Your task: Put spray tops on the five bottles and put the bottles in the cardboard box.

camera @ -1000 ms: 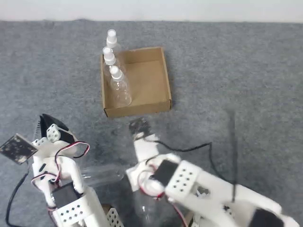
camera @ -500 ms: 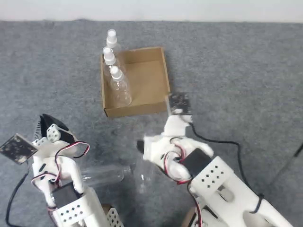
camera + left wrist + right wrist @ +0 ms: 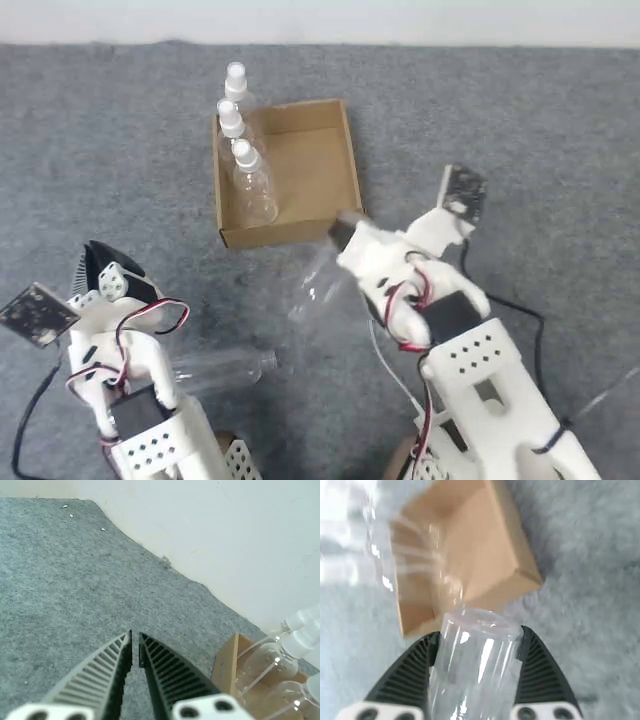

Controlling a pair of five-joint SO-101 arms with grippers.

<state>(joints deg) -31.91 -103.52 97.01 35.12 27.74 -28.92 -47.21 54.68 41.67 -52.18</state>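
Note:
The cardboard box [image 3: 300, 222] lies at the back centre, with three spray-topped bottles [image 3: 252, 182] lined along its left wall. My right gripper [image 3: 345, 240] is shut on a clear bottle [image 3: 315, 285], tilted just in front of the box's near right corner. From the right wrist, the fingers [image 3: 540, 670] clamp that bottle [image 3: 472, 655] with the box [image 3: 475, 540] beyond. Another clear bottle [image 3: 225, 368] lies on the carpet beside the left arm. My left gripper [image 3: 92, 262] sits at the front left, its jaws nearly touching with nothing between them [image 3: 135, 645].
Grey carpet [image 3: 520, 140] covers the table, with open room right of the box. The left wrist view catches the box's corner [image 3: 226, 666] and capped bottles [image 3: 300, 639] under a pale wall. Cables [image 3: 500, 300] trail near the right arm.
The right arm has swung from the front centre to the right and toward the box, carrying the clear bottle. The left arm and the lying bottle have not moved.

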